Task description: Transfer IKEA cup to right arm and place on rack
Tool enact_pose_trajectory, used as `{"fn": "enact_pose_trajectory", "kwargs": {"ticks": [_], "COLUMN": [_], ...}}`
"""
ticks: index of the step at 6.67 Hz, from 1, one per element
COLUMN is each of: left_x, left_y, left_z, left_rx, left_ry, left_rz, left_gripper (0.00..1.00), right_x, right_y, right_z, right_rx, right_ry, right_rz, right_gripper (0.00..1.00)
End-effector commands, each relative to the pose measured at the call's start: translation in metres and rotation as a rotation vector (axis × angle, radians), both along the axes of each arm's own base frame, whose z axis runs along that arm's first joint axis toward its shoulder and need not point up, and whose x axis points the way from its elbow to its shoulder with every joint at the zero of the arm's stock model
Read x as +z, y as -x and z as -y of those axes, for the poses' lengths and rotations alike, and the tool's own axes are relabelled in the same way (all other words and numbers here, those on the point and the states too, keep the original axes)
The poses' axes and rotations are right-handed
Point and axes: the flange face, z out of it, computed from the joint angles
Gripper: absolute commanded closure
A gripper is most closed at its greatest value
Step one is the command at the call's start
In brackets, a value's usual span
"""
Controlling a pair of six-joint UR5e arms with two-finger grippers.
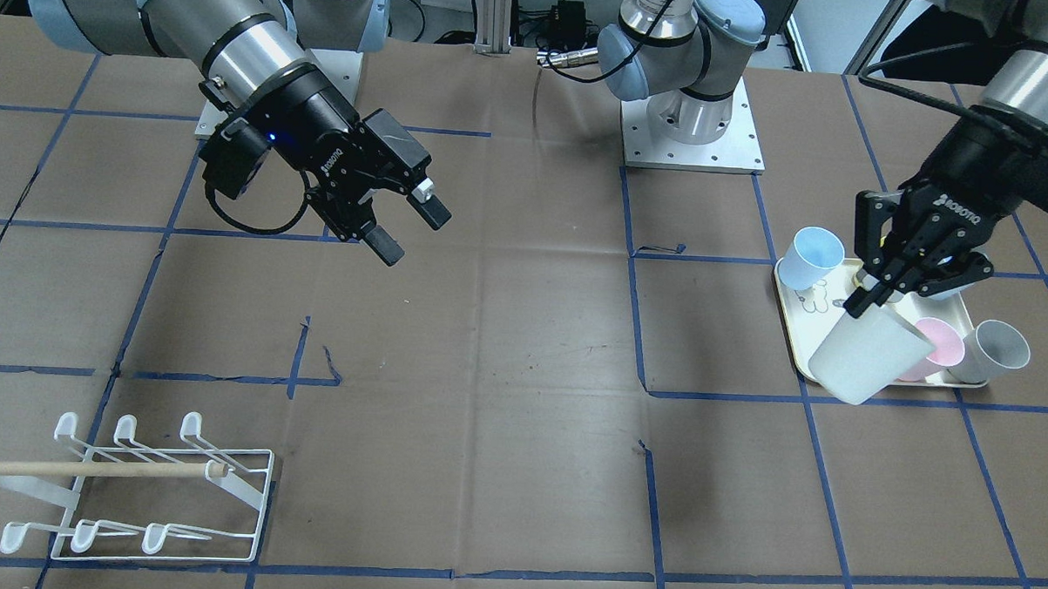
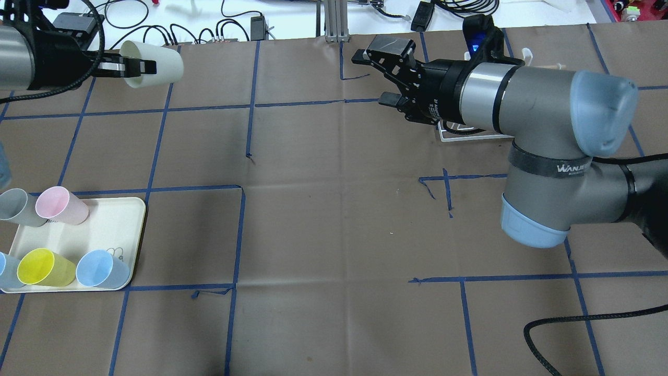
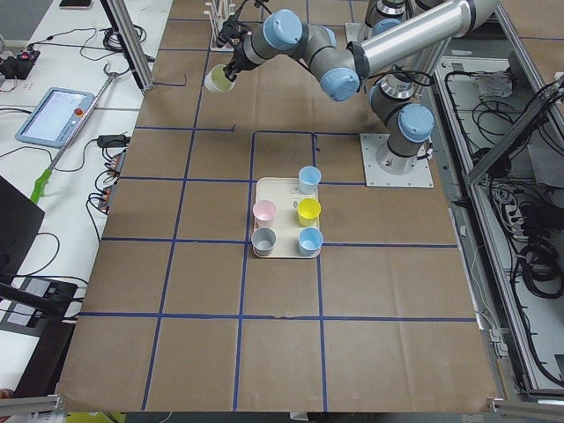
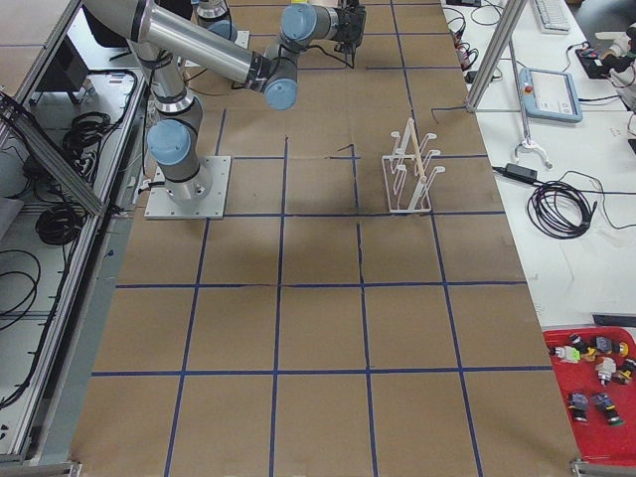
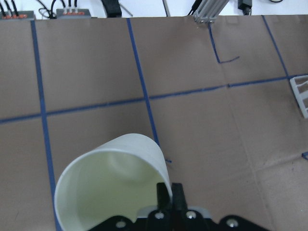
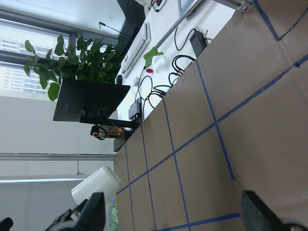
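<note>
Pale white IKEA cup (image 5: 110, 183) fills the lower left of the left wrist view, mouth toward the lens. The left gripper (image 5: 168, 198) is pinching its rim wall, apparently with one finger inside and one outside. Overhead, the cup (image 2: 154, 65) lies on its side in the air, base pointing toward the table's middle, clear of the brown paper-covered table (image 2: 334, 209) and well apart from the cream tray (image 2: 112, 224). Pink, grey, yellow and blue cups remain on the tray. Handling estimate: thin-walled plastic, light, fairly stiff, though the open rim likely flexes under a hard squeeze. Its smooth tapered wall could slip out of flat pads. Best hold for the receiving arm, judged from this pose, is across the outside of the body near the closed base, away from the left fingers at the rim, with moderate force. The right gripper (image 2: 371, 77) is spread wide and empty, aimed across the table toward the cup but well apart from it. The white wire rack (image 1: 134, 490) stands on the right arm's side, upright prongs free, wooden dowel across it. Overhead, that arm hides most of the rack.
</note>
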Motion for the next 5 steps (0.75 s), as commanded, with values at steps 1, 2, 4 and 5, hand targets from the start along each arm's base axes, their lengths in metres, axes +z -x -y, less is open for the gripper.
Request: {"fn": "enact_pose_trajectory", "kwargs": {"ticks": [1,2,4,5], "left_x": [-0.005,-0.024,-0.053,-0.048], "left_y": [0.028,0.037,0.058,0.076], "left_z": [-0.019,-0.031,-0.052,-0.055], "left_rx": [-0.120,-0.163,-0.215,-0.253], "left_ry": [0.179,0.222,0.324,0.325], "left_rz": [-0.123,-0.174,-0.184,-0.199], "left_gripper": [1.00,1.00,1.00,1.00], "right_x": [-0.006,0.002,0.009,0.009], "right_y": [0.001,0.001,0.003,0.003], "right_z": [-0.015,-0.019,-0.023,-0.023], "right_rx": [-0.071,-0.084,-0.089,-0.090], "right_ry": [0.004,0.043,0.140,0.139], "right_rz": [0.116,0.145,0.142,0.143], "right_gripper": [0.00,0.00,0.00,0.00]}}
